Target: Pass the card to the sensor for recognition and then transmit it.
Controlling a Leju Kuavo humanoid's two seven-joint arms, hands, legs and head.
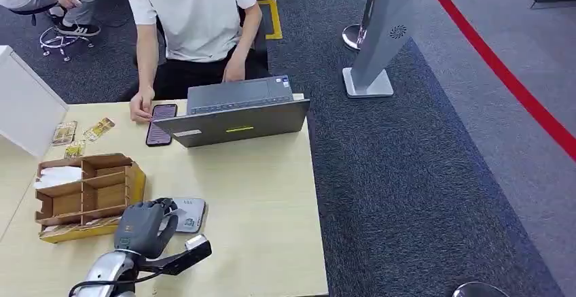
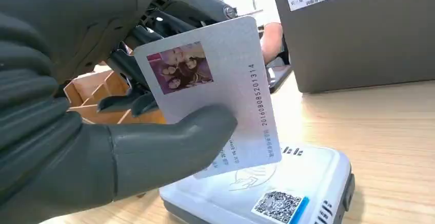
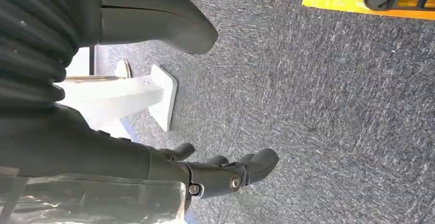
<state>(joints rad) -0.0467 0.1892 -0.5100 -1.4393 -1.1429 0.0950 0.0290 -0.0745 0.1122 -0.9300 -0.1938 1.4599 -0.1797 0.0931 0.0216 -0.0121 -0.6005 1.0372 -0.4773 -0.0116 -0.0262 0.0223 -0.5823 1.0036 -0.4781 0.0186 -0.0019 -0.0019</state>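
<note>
Grey and thick, the thumb of the left hand [image 2: 77, 147] presses a white card [image 2: 225, 96] against the darker fingers, holding it tilted just above the card reader [image 2: 287, 193] on the tabletop [image 2: 390, 131]. Judging by this, the pick-up is done and the reading is under way; handing the card on is left. Whether the card touches the reader is hard to tell. The right hand [image 3: 225, 175] hangs over carpet, fingers loosely curled, holding nothing. From above, the left hand hides part of the card.
</note>
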